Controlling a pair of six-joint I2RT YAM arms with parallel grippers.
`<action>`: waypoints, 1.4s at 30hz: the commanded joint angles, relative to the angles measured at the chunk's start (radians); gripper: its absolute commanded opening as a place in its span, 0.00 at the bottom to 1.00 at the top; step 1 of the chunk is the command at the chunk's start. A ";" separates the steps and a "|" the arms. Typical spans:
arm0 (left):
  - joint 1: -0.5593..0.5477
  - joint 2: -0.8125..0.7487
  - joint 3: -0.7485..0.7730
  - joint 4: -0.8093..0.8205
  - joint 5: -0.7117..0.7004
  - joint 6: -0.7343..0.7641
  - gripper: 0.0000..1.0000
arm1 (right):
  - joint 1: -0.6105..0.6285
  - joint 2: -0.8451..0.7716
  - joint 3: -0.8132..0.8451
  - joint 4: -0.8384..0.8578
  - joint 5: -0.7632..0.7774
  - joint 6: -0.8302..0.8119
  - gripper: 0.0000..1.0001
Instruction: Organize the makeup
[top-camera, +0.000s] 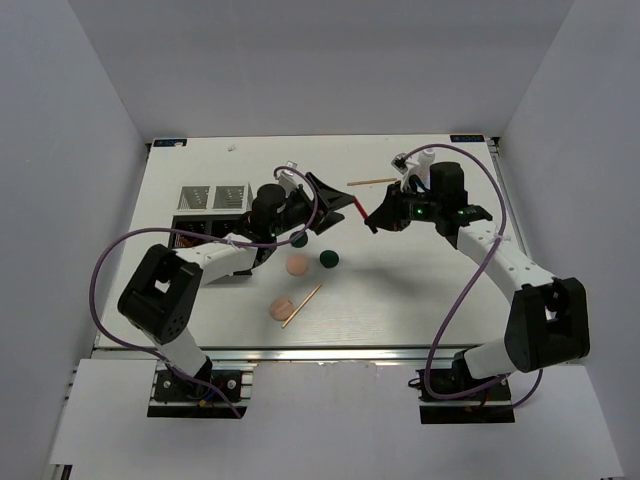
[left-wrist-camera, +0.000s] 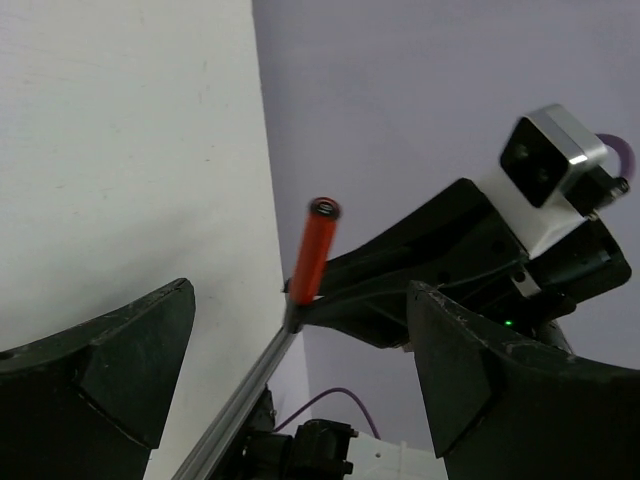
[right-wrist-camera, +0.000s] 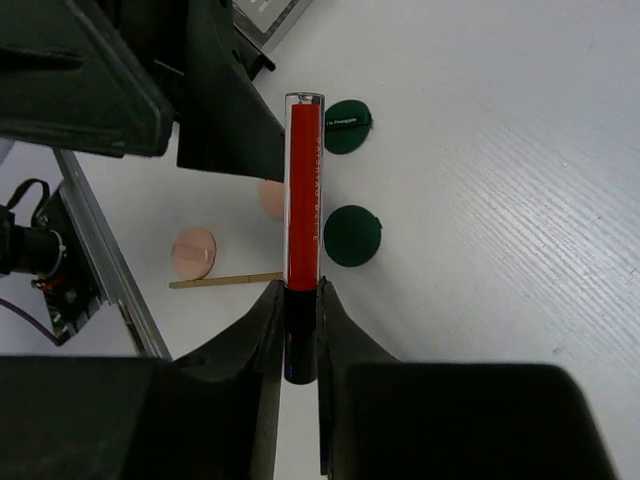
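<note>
My right gripper (right-wrist-camera: 300, 295) is shut on the black cap end of a black-and-red stick (right-wrist-camera: 304, 180) and holds it in the air above the table's middle. Its red end points toward my left gripper (top-camera: 338, 207). That gripper is open and empty, its wide jaws facing the stick (left-wrist-camera: 313, 250) without touching it. On the table below lie two dark green discs (top-camera: 299, 239) (top-camera: 329, 259), two peach-pink discs (top-camera: 297, 266) (top-camera: 281, 309) and a thin wooden stick (top-camera: 301, 306). A second wooden stick (top-camera: 372, 182) lies further back.
The black compartmented organizer (top-camera: 210, 215) stands at the left, behind my left arm. The two grippers hang close together, tip to tip. White walls close in the table at the back and on both sides.
</note>
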 joint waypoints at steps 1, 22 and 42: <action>-0.025 0.001 0.049 0.092 0.011 -0.023 0.93 | 0.019 0.011 0.007 0.070 0.068 0.148 0.00; -0.094 0.052 0.175 -0.187 -0.145 0.153 0.47 | 0.073 0.011 0.026 0.081 0.045 0.169 0.00; -0.062 -0.184 0.203 -0.556 -0.461 0.468 0.00 | 0.073 0.003 0.012 0.071 0.040 0.139 0.71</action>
